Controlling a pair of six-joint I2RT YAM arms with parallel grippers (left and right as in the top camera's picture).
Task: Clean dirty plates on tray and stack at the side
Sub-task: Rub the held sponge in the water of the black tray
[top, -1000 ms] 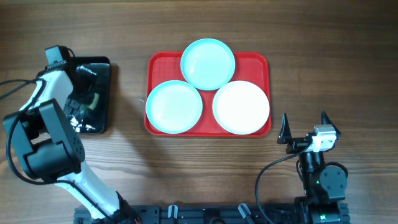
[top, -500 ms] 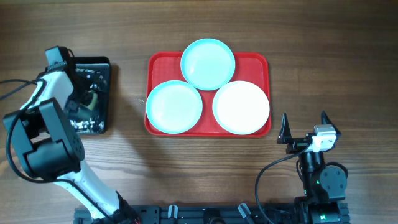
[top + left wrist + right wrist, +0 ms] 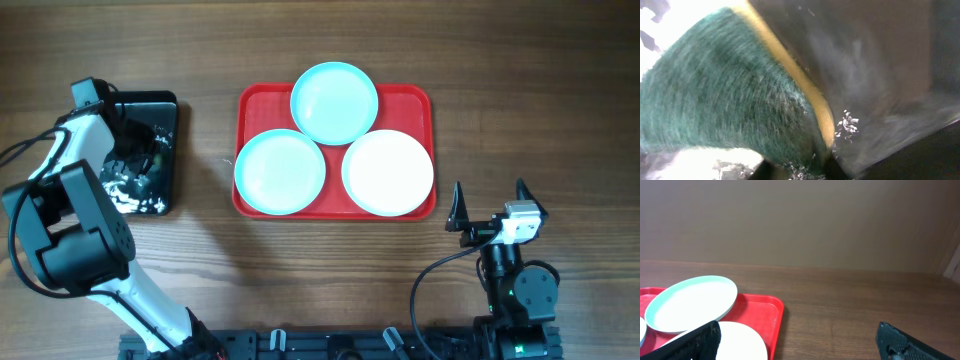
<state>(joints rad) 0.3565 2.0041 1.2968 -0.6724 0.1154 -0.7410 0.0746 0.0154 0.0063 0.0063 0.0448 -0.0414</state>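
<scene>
Three plates lie on the red tray (image 3: 252, 104): an aqua-rimmed one at the back (image 3: 334, 103), another at the front left (image 3: 280, 172), and a nearly white one at the front right (image 3: 388, 172). My left gripper (image 3: 135, 165) is down inside the black tray (image 3: 165, 105), shut on a green and yellow sponge (image 3: 730, 100) that fills the left wrist view. My right gripper (image 3: 490, 192) stands open just off the red tray's front right corner, with nothing between its fingers. In the right wrist view I see the back plate (image 3: 690, 302), the white plate (image 3: 735, 340) and the tray's rim (image 3: 777, 312).
The glossy black tray holds white suds (image 3: 130, 195) and flecks of foam (image 3: 847, 122). Bare wooden tabletop (image 3: 540, 100) stretches to the right of the red tray.
My left gripper has gone from wide open to shut on the sponge in the black tray, and the suds there have shifted. The right arm and the plates have not moved.
</scene>
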